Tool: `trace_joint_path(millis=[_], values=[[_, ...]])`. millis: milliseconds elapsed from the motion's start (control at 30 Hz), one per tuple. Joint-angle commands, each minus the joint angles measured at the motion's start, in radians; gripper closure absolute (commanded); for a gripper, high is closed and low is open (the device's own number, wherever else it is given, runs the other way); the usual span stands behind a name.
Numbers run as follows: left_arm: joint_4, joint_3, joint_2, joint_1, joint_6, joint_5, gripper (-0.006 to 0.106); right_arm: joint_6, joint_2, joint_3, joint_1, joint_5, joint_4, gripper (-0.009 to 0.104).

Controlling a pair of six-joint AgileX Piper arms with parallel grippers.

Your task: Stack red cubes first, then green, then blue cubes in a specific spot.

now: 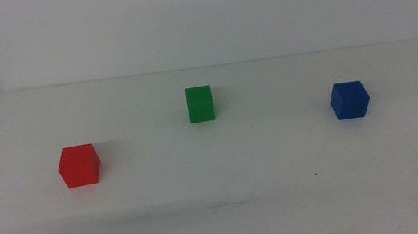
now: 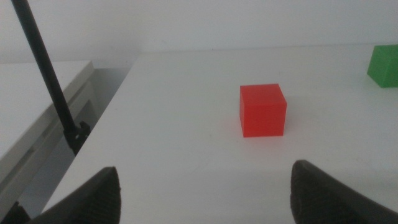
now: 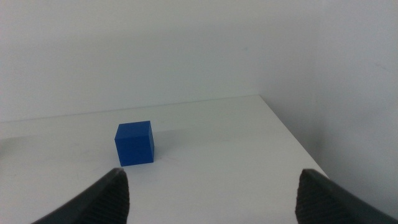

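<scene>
Three cubes lie apart on the white table. The red cube (image 1: 79, 165) is at the front left, the green cube (image 1: 200, 103) in the middle further back, and the blue cube (image 1: 349, 100) at the right. My left gripper (image 2: 205, 202) is open and raised over the table, short of the red cube (image 2: 263, 110) with a clear gap; the green cube (image 2: 384, 64) shows beyond it. In the middle view only a dark tip of it shows at the bottom left corner. My right gripper (image 3: 211, 202) is open and short of the blue cube (image 3: 134, 143), and is out of the middle view.
A thin black pole (image 2: 46, 81) stands beside the table's left edge (image 2: 118, 93), over a grey ledge. The table's right edge (image 3: 289, 130) runs well clear of the blue cube. Bare white tabletop (image 1: 226, 187) stretches across the front.
</scene>
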Motion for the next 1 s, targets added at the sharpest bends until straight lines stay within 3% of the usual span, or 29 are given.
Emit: trace_joint_path(millis=[0, 233, 533, 800, 967], values=[[0.001, -0.005, -0.023, -0.001, -0.007, -0.057, 0.007, -0.009, -0.008, -0.017, -0.007, -0.075, -0.011, 0.015], [-0.040, -0.100, 0.028, -0.001, -0.008, 0.036, 0.007, -0.009, -0.008, -0.017, -0.007, -0.075, -0.011, 0.015], [-0.116, -0.587, 0.366, -0.001, -0.007, 0.503, 0.007, -0.009, -0.008, -0.017, -0.007, -0.075, -0.011, 0.015], [-0.124, -0.978, 0.710, -0.001, 0.004, 0.894, 0.007, -0.009, -0.008, -0.017, -0.007, -0.075, -0.011, 0.015], [-0.124, -1.122, 0.883, -0.001, 0.057, 0.975, 0.007, -0.009, -0.008, -0.017, -0.007, -0.075, -0.011, 0.015]])
